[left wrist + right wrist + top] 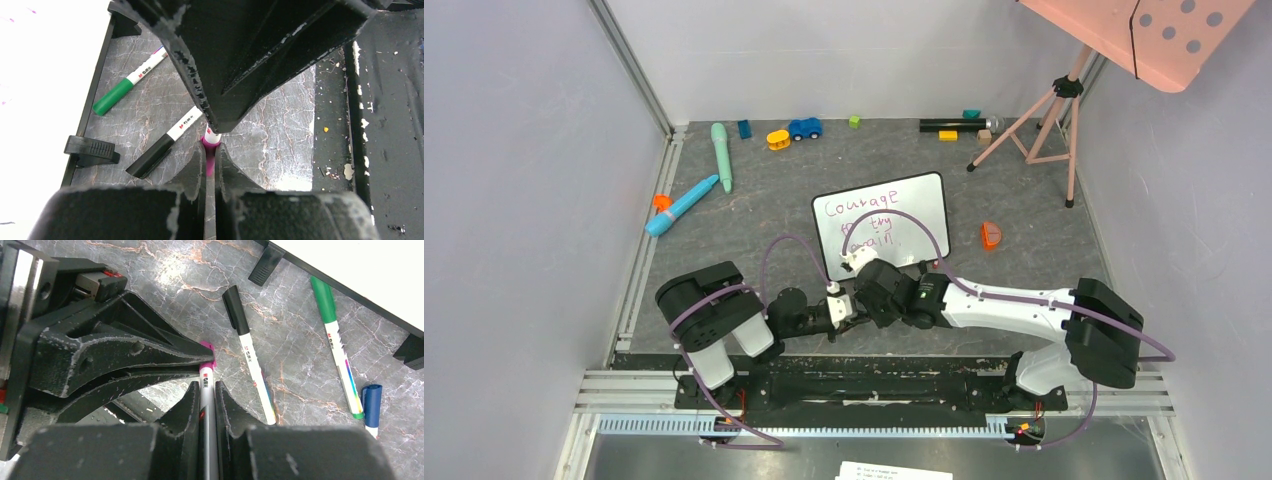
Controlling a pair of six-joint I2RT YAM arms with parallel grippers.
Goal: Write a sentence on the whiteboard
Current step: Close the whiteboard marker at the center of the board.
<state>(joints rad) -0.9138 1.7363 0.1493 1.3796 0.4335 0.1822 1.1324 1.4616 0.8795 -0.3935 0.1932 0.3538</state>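
The whiteboard (921, 205) is lying flat on the bench, just left of the orange half-round piece (991, 235) in the top view. It is sitting slightly turned, its end nearest that piece reaching farther back. It is showing a white face, rounded corners and a thin black frame. The sentence (857, 208) is running in pink-purple handwriting over three lines, "Courage" uppermost. The lower lines are partly covered by a cable (894, 218).

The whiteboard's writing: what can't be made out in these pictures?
- Top view: last line of the sentence, partly behind the right arm and a purple cable.
- Left wrist view: the whiteboard, glaring white, cut by the edge.
- Right wrist view: only its blank edge shows.
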